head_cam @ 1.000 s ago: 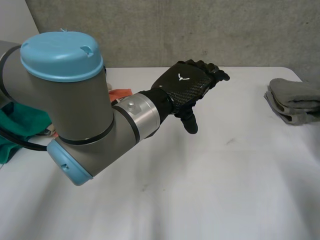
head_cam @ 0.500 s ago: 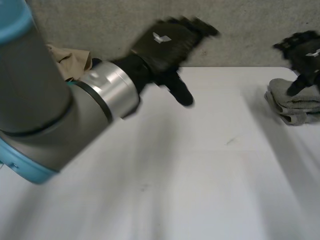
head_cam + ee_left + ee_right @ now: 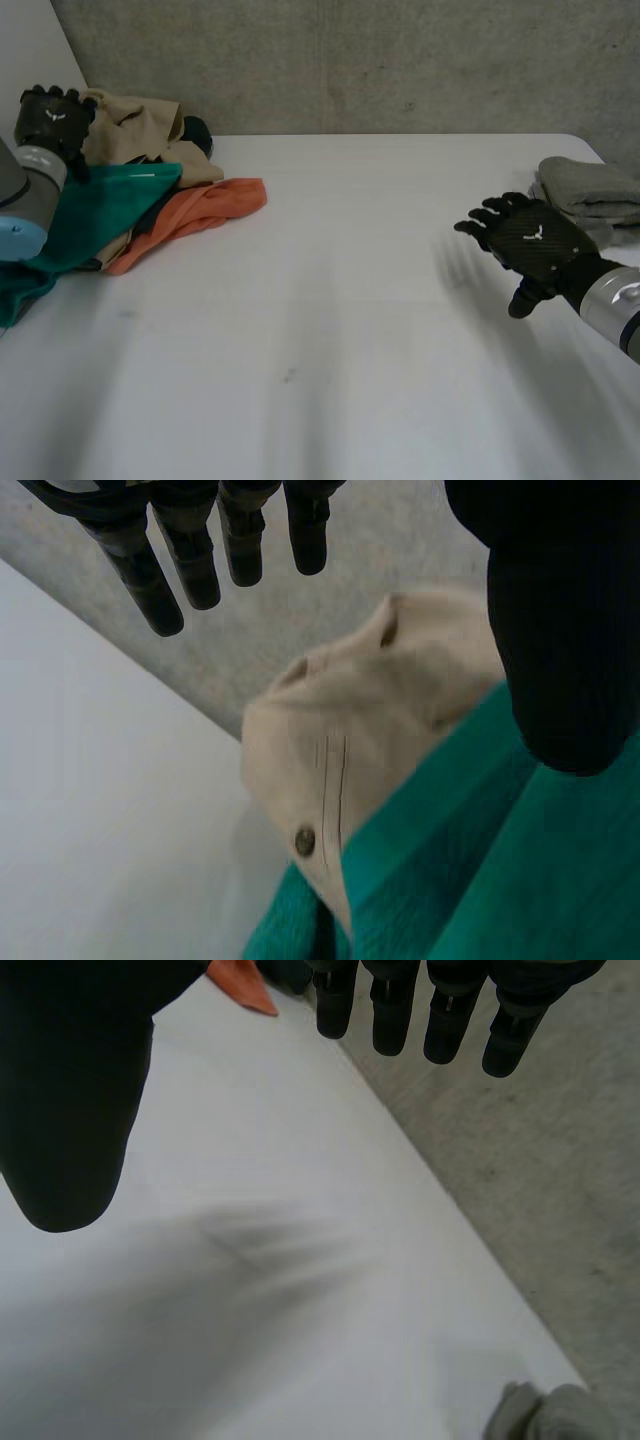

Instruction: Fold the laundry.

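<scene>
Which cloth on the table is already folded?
The grey cloth, near the right robot hand. The beige cloth, green cloth and orange cloth lie crumpled in one pile.

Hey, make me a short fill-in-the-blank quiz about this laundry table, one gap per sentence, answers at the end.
1. The left hand is by the unfolded pile, whose garment nearest the table's middle is ____.
2. The folded cloth near the right hand is ____.
3. Both hands are open and hold ____.
4. All the laundry lies on a ____ table.

Answers: orange; grey; nothing; white.
</scene>
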You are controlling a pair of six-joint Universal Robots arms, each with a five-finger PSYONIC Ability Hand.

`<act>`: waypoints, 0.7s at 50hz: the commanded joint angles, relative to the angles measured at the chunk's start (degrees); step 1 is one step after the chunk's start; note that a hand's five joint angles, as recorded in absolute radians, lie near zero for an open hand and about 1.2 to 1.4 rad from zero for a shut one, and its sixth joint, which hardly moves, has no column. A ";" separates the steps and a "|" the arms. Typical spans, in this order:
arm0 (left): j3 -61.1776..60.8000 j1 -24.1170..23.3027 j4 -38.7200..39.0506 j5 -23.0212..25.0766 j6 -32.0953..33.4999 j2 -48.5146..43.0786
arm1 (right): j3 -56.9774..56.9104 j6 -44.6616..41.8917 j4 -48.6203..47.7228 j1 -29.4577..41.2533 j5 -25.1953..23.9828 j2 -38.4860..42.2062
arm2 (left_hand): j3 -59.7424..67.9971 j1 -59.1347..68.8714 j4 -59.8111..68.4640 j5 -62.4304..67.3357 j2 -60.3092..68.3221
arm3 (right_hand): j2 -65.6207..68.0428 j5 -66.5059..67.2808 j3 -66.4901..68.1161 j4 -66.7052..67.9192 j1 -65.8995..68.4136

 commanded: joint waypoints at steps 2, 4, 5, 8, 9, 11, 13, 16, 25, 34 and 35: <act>7.38 2.63 2.43 4.24 -0.67 -6.99 | 1.27 0.20 -0.06 -0.22 1.02 1.81 | 2.05 3.28 2.68 1.37 2.50 | -2.07 -2.97 -2.03 -2.18 -2.73; 8.09 3.07 2.43 4.77 -0.67 -7.69 | 1.53 0.20 -0.06 -0.22 1.46 2.60 | 2.05 3.28 2.68 1.38 2.50 | -2.07 -2.97 -2.03 -2.18 -2.73; 8.18 3.07 2.34 4.95 -0.67 -7.87 | 1.53 0.20 -0.06 -0.22 1.63 2.95 | 2.05 3.28 2.68 1.38 2.50 | -2.07 -2.97 -2.03 -2.18 -2.73; 8.01 2.81 2.34 5.74 -0.85 -7.96 | 1.53 0.20 -0.06 -0.30 2.07 3.65 | 2.89 4.12 3.52 2.21 3.34 | -2.07 -2.97 -2.03 -2.18 -2.73; 8.00 2.72 2.34 5.83 -1.02 -7.96 | 1.62 0.20 -0.06 -0.39 2.08 3.74 | 3.06 4.29 3.69 2.38 3.51 | -2.07 -2.97 -2.03 -2.18 -2.73; 8.00 2.54 2.51 5.92 -2.42 -7.70 | 1.62 0.20 -0.06 -0.57 2.08 3.83 | 4.57 5.80 5.20 3.89 5.02 | -2.07 -2.97 -2.03 -2.18 -2.73; 8.00 2.28 2.51 5.92 -5.66 -6.74 | 1.62 0.29 -0.15 -0.66 2.08 3.83 | 5.41 6.64 6.04 4.74 5.86 | -2.07 -2.97 -2.03 -2.18 -2.73; 7.83 2.10 2.69 6.09 -9.54 -4.28 | 1.62 0.38 -0.24 -0.66 2.08 3.92 | 5.58 6.81 6.21 4.91 6.03 | -2.07 -2.97 -2.03 -2.18 -2.73; 8.70 1.58 4.09 10.22 -17.63 -1.45 | 1.54 0.46 -0.50 -0.48 2.08 5.85 | 5.58 6.81 6.21 4.91 6.03 | -2.07 -2.97 -2.03 -2.18 -2.73; 17.49 1.31 4.89 10.84 -17.55 -11.82 | 1.36 0.46 -0.50 -0.22 2.08 6.90 | 5.58 6.81 6.21 4.91 6.03 | -2.07 -2.97 -2.03 -2.18 -2.73; 18.02 1.40 4.80 10.84 -17.55 -12.61 | 1.36 0.46 -0.50 -0.22 2.08 6.99 | 5.58 6.81 6.21 4.91 6.03 | -2.07 -2.97 -2.03 -2.18 -2.73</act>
